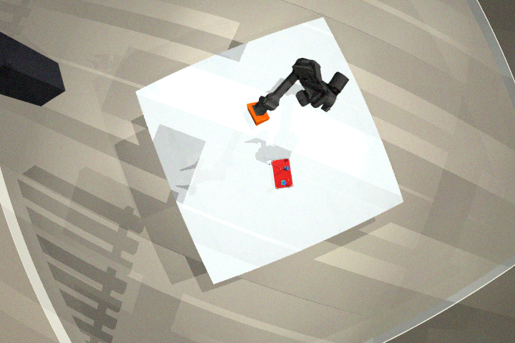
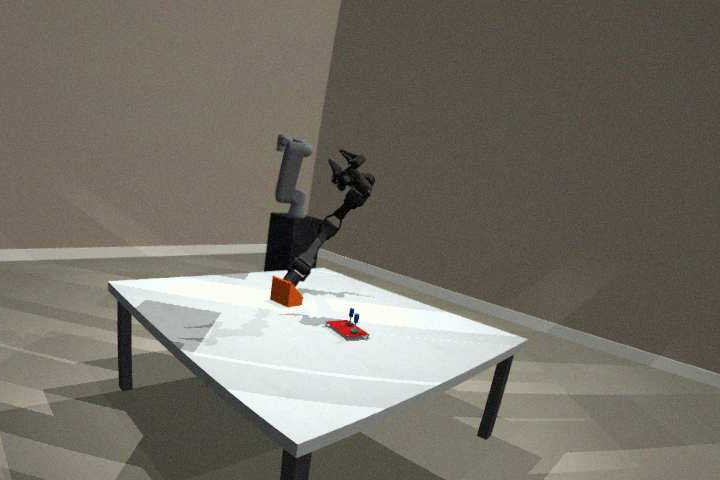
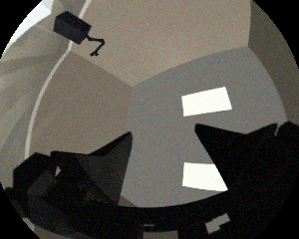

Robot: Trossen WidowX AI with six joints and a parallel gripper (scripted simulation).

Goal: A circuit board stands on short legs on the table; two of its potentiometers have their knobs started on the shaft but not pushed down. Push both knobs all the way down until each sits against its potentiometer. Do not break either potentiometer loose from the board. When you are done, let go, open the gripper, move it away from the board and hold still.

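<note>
Orange block [image 1: 261, 119] [image 2: 285, 292] first, going left to right in the exterior view: it's on the white table [image 1: 242, 234] [image 2: 315, 367], to the left of the red circuit board [image 1: 281, 174] [image 2: 338, 328]. Black pedestal [image 1: 27, 76] [image 2: 279, 243] [image 3: 71, 27] is on the floor well behind the board. The black arm [image 2: 314, 251] [image 1: 284, 84] leans up from the block, and its gripper [image 1: 320, 89] [image 2: 335, 155] [image 3: 164, 130] is way above the board, fingers up, wide open, holding nothing. Board's on short legs, with the left blue knob [image 2: 351, 311] [image 1: 286, 168] and right blue knob [image 2: 356, 318] [image 1: 283, 183] both sticking up over it, not pushed down.
</note>
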